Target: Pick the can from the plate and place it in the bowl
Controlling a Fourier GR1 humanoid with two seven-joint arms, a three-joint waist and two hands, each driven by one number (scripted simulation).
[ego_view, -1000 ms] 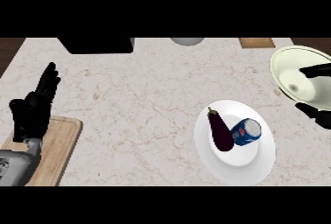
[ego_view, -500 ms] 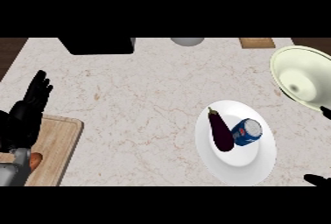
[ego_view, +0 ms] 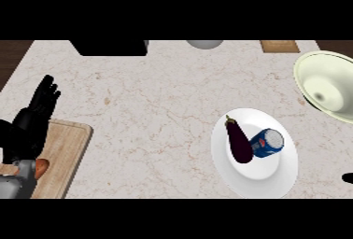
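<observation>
A blue can (ego_view: 267, 143) lies on its side on the white plate (ego_view: 263, 176) at the right, its silver end pointing up-right. A dark purple eggplant (ego_view: 238, 140) lies beside it on the same plate, touching its left side. The pale green bowl (ego_view: 329, 84) stands at the right edge, above the plate. My left hand (ego_view: 30, 122) rests open at the left edge, fingers up, far from the plate. Only a small black tip of my right hand (ego_view: 348, 178) shows at the right edge, below the plate's level with the can.
A wooden cutting board (ego_view: 63, 151) lies at the lower left under my left forearm, with a small orange thing (ego_view: 41, 167) on it. A black appliance (ego_view: 110, 46), a grey round object (ego_view: 205, 44) and a wooden piece (ego_view: 279, 45) stand along the far edge.
My right hand dropped from beside the bowl down to the lower right edge and nearly out of view. The left hand shifted slightly. Can and eggplant stayed put.
</observation>
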